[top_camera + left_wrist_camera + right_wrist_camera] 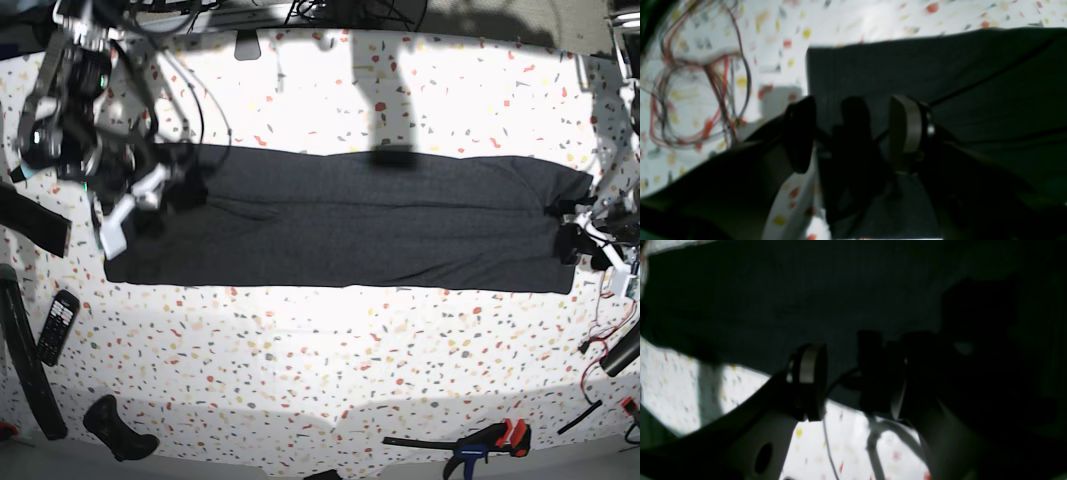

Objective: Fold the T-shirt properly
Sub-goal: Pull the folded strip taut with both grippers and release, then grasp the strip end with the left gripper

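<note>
The T-shirt [350, 220] lies across the middle of the speckled desk [330, 350] as a long, flat dark band running from nine o'clock to three o'clock, its long edges already doubled in. The right gripper [150, 190] hangs over the nine o'clock end and the left gripper [585, 235] sits at the three o'clock end. In the left wrist view the left gripper [853, 133] has its fingers [907, 128] spread apart above the dark cloth, with fabric visible between them but nothing pinched. In the right wrist view the right gripper [857, 380] also stands released, its fingers [810, 380] parted over the shirt's edge where it meets the desk. To my eye the next move is a pinch at the three o'clock end only. The risk is catching only the top layer, so the band would peel open when lifted instead of folding in half. An uneven pinch would leave a skewed fold. Loose red and black wires [700, 100] lie just beside the three o'clock end and could snag a finger.
</note>
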`<state>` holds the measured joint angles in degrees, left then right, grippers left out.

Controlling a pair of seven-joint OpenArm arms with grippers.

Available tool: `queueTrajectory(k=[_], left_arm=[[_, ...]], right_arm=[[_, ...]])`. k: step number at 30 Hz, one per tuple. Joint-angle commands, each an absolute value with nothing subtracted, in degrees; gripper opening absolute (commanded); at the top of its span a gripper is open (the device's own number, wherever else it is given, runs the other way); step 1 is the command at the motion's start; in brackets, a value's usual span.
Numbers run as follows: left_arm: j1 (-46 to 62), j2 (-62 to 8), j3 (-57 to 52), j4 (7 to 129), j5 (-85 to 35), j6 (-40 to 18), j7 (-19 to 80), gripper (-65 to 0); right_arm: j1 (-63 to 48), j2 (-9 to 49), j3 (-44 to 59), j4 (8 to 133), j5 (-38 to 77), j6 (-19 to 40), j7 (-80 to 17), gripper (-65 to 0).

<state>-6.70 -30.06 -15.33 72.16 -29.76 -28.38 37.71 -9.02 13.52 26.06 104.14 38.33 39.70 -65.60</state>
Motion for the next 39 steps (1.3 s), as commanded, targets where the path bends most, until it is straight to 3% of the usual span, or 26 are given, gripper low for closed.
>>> queueTrajectory(k=[1, 10, 18, 26, 31, 39], left_arm=[[-9.0, -31.4, -15.7, 70.7, -32.1, -28.5, 37.2, -31.9], [-16.3, -31.3, -15.7, 57.5, -36.1, -30.5, 38.3, -31.9], [-16.3, -31.7, -15.7, 49.5, -34.6, -32.2, 37.8, -31.9], [-16.2, -34.0, -15.7, 44.6, -37.6, -40.0, 42.9, -31.9], [-16.2, -34.7, -15.7, 44.6, -48.5, -40.0, 54.8, -31.9], [-16.1, -34.0, -15.7, 44.6, -51.2, -40.0, 56.2, -31.9]], right_arm=[[-10.3, 14.1, 26.2, 107.0, 40.8, 40.0, -64.5, -37.0], [-27.5, 14.1, 26.2, 120.4, 45.3, 40.0, -64.9, -37.0], [-38.3, 14.1, 26.2, 122.7, 48.9, 40.0, -65.0, -37.0], [-39.4, 14.1, 26.2, 122.7, 49.6, 40.0, -65.1, -37.0], [-39.4, 14.1, 26.2, 122.7, 51.7, 40.0, -65.3, -37.0], [-39.4, 14.1, 26.2, 122.7, 51.6, 40.0, -65.3, -37.0]])
